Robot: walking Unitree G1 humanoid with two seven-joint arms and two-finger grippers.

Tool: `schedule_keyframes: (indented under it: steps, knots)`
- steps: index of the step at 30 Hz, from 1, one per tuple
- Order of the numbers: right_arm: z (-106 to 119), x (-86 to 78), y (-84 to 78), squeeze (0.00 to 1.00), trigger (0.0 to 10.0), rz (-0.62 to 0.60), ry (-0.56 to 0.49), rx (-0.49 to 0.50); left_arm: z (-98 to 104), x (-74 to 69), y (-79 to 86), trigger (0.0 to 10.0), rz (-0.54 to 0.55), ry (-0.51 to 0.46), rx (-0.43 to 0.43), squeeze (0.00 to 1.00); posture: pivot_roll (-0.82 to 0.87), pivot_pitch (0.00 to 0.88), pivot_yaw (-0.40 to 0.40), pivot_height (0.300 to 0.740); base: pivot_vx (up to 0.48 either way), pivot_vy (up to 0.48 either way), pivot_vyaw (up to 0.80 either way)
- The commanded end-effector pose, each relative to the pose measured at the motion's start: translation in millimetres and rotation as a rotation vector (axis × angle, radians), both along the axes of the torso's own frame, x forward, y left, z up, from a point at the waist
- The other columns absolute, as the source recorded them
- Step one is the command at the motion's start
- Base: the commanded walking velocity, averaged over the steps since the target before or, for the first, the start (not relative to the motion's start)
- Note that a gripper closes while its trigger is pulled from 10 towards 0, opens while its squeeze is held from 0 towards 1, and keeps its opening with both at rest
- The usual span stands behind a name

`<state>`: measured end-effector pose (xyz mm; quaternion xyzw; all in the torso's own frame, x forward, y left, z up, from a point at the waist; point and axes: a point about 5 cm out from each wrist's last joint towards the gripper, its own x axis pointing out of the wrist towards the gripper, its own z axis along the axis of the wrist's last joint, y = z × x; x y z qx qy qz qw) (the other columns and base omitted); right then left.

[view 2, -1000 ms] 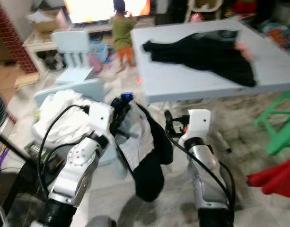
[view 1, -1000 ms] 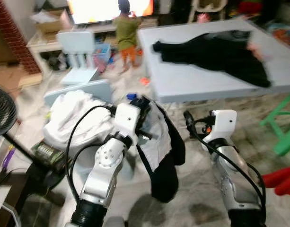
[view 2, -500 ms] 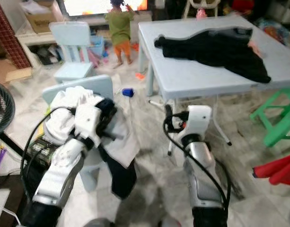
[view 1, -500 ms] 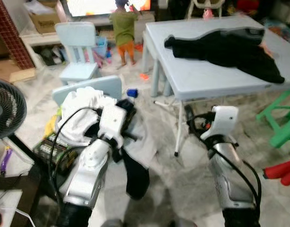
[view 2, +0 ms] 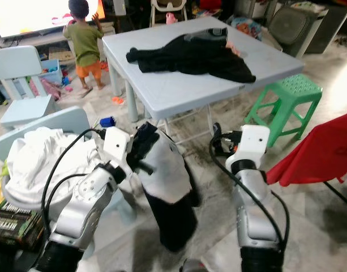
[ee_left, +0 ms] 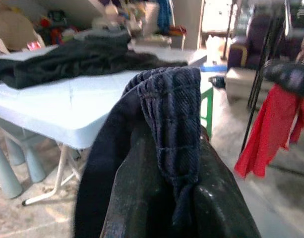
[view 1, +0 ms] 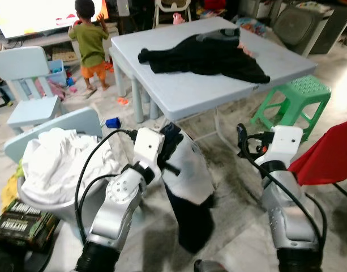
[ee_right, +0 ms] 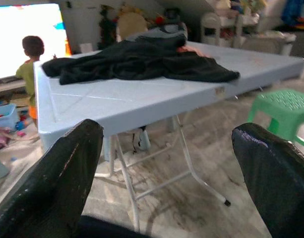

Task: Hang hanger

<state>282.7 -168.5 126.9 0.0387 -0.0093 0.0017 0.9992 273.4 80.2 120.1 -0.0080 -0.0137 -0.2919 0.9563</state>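
Left end effector [view 1: 172, 148] is clamped on a dark garment [view 1: 190, 198] with a pale lining, hanging toward the floor. Right end effector [ee_right: 169, 168] is raised beside it, fingers [ee_right: 62, 168] spread wide, empty. White laundry [view 1: 57, 161] fills a basket at left. Beyond: pale blue surface [view 1: 190, 90] carrying black clothing [view 1: 204, 54], green stool [view 1: 289, 96], red cloth [view 1: 323, 156]. A hanger cannot be made out. Left wrist view shows ribbed denim cloth [ee_left: 174, 124] pinched between the fingers.

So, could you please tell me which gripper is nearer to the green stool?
The right. The right gripper hangs open beside the table's near edge, with the green stool just off to its right. The left gripper, shut on the dark garment, is farther left.
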Motion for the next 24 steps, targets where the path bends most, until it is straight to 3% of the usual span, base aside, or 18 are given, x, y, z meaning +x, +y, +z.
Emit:
schedule_keyframes:
  steps: [1, 9, 13, 21, 24]
  knots:
    - [2.7, 1.0, -8.2, 0.00, 10.0, -0.032, -0.009, -0.013, 10.6, 1.4, -6.1, 10.0, -0.033, -0.042, -0.015, 0.00, -0.05, 0.024, 0.034, 0.740, 0.390, 0.281, -0.80]
    - [1.5, 0.1, -12.2, 0.00, 10.0, -0.065, -0.006, -0.030, 8.2, -0.1, -7.7, 10.0, -0.061, -0.034, -0.003, 0.00, -0.05, 0.023, 0.035, 0.740, 0.415, 0.101, -0.80]
    - [0.9, -1.9, -17.0, 0.00, 10.0, -0.090, -0.012, -0.003, 0.4, -5.4, -12.5, 10.0, -0.100, -0.014, 0.042, 0.00, -0.05, 0.021, 0.030, 0.740, 0.432, 0.000, -0.80]
    - [-7.3, -9.0, -21.2, 0.00, 10.0, -0.114, 0.011, -0.011, -8.0, -5.7, -0.9, 10.0, 0.006, 0.024, 0.024, 0.00, -0.05, 0.013, 0.033, 0.740, 0.085, 0.000, -0.80]
    - [-15.9, -15.0, -22.9, 0.00, 10.0, -0.128, 0.041, -0.003, -13.4, -1.6, 12.4, 10.0, 0.088, 0.043, 0.022, 0.00, -0.04, 0.005, 0.018, 0.740, 0.000, 0.000, -0.80]
